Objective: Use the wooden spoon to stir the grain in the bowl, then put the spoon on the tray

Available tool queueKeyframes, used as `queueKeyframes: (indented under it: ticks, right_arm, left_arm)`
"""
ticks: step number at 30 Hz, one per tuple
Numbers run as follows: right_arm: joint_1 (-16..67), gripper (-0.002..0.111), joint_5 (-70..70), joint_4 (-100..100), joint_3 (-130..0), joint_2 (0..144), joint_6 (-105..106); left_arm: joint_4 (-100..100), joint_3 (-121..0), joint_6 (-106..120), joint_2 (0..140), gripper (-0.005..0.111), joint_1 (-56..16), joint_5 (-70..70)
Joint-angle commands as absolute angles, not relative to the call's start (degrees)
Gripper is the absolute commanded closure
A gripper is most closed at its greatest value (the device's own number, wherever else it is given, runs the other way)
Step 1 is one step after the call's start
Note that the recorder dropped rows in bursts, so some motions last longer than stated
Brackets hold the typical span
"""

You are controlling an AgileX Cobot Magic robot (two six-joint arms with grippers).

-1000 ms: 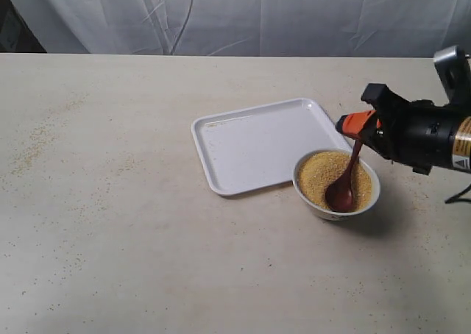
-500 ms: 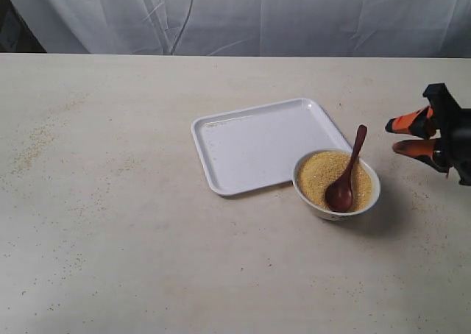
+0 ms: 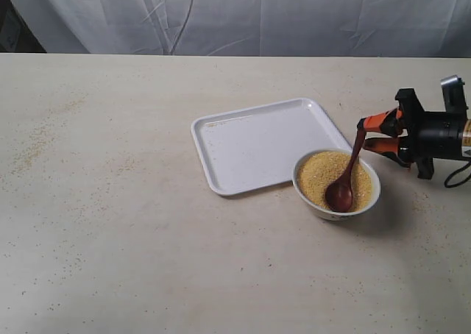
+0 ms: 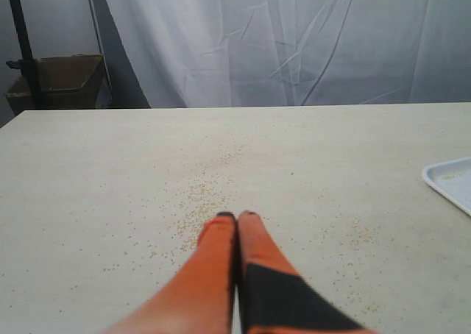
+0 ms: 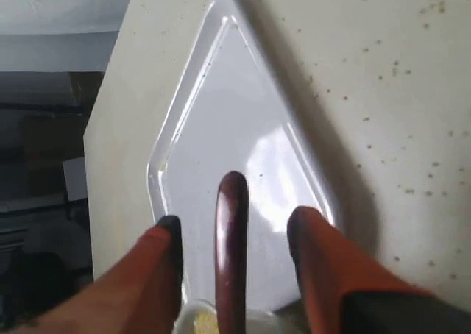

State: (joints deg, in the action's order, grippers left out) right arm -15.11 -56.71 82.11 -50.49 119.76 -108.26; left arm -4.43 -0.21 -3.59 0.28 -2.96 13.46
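A small white bowl (image 3: 369,199) heaped with yellow-orange grain (image 3: 321,173) stands at the tray's near right corner. The dark wooden spoon (image 3: 346,178) rests with its oval end in the grain and its handle leaning up to the right. My right gripper (image 3: 374,133) is open, its orange fingers on either side of the handle's top end without touching it; the right wrist view shows the handle (image 5: 231,246) standing in the gap of the gripper (image 5: 237,227). The white tray (image 3: 257,144) lies flat with nothing on it. My left gripper (image 4: 236,218) is shut, holding nothing, well above the table.
Spilled grains (image 4: 204,194) are scattered over the beige tabletop, most thickly on its left side. A white cloth backdrop (image 3: 235,14) hangs behind the table's far edge. A cardboard box (image 4: 62,80) stands beyond the table in the left wrist view.
Two seconds ago my right gripper held the spoon's handle. It let go and drew back to the right, leaving the spoon in the bowl, and has now returned to straddle the handle tip.
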Motion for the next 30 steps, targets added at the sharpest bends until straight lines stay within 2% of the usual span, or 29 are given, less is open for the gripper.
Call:
queueKeyframes:
  ticks: [1, 4, 9, 12, 13, 16, 23, 27, 30]
  right_arm:
    - [-12.95, 0.062, -57.57, 81.49, -52.85, 121.58, -107.03]
    - [-12.48, 0.068, -57.69, 79.79, -52.96, 121.58, -105.5]
    - [-12.48, 0.108, -59.77, 76.01, -52.96, 121.58, -102.96]
    - [-12.48, 0.108, -64.24, 71.35, -52.96, 121.58, -101.44]
    - [-12.48, 0.108, -69.75, 68.32, -52.96, 121.58, -99.5]
    - [-12.36, 0.108, -69.96, 65.99, -52.83, 119.18, -95.77]
    - [-5.07, 0.108, -69.96, 74.8, -52.73, 102.46, -66.43]
    - [3.25, 0.108, -56.64, 75.96, -52.73, 101.53, -58.92]
    - [5.82, 0.108, -52.3, 75.96, -52.73, 102.81, -53.02]
  left_arm:
    - [-4.63, 0.0, -3.79, 0.0, 0.107, -2.92, 13.24]
    - [-4.63, 0.0, -3.79, 0.0, 0.107, -2.92, 13.24]
    - [-4.76, 0.0, -3.79, 0.0, 0.107, -2.92, 13.24]
    - [-4.76, 0.0, -3.79, 0.0, 0.107, -2.92, 13.24]
    - [-4.76, 0.0, -3.79, 0.0, 0.107, -2.92, 13.24]
    - [-4.76, 0.0, -3.79, 0.0, 0.107, -2.92, 13.24]
    - [-4.76, 0.0, -3.79, 0.0, 0.107, -2.92, 13.24]
    - [-4.76, 0.0, -3.79, 0.0, 0.107, -2.92, 13.24]
    - [-4.76, 0.0, -3.79, 0.0, 0.107, -2.92, 13.24]
